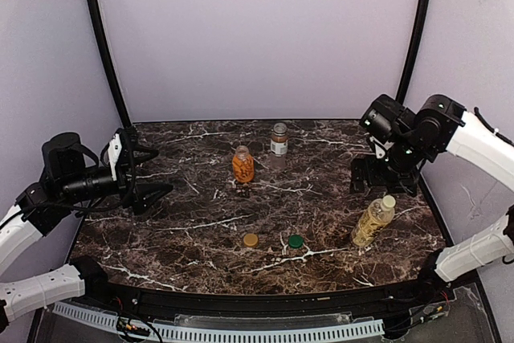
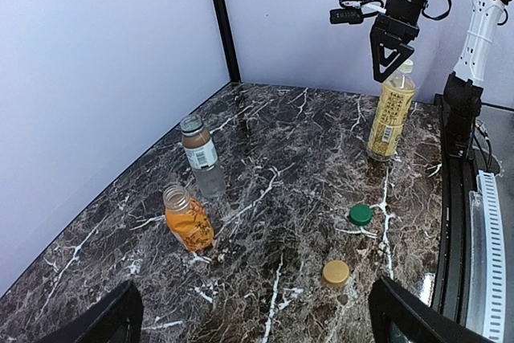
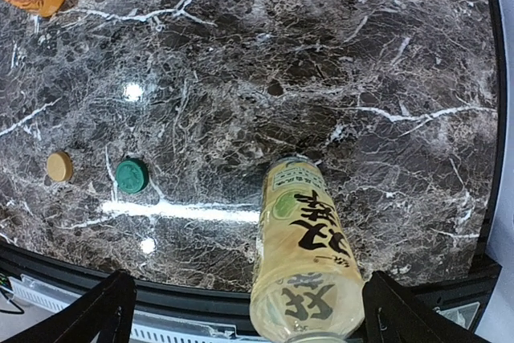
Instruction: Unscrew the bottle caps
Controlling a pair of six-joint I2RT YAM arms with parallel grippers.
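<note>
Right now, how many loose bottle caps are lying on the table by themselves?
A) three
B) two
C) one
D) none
B: a yellow cap and a green cap lie side by side, not touching, on the marble table near its front edge.

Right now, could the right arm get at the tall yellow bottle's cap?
Probably yes: the right gripper hangs open above the yellow-labelled bottle, with nothing between it and the cap.
</note>
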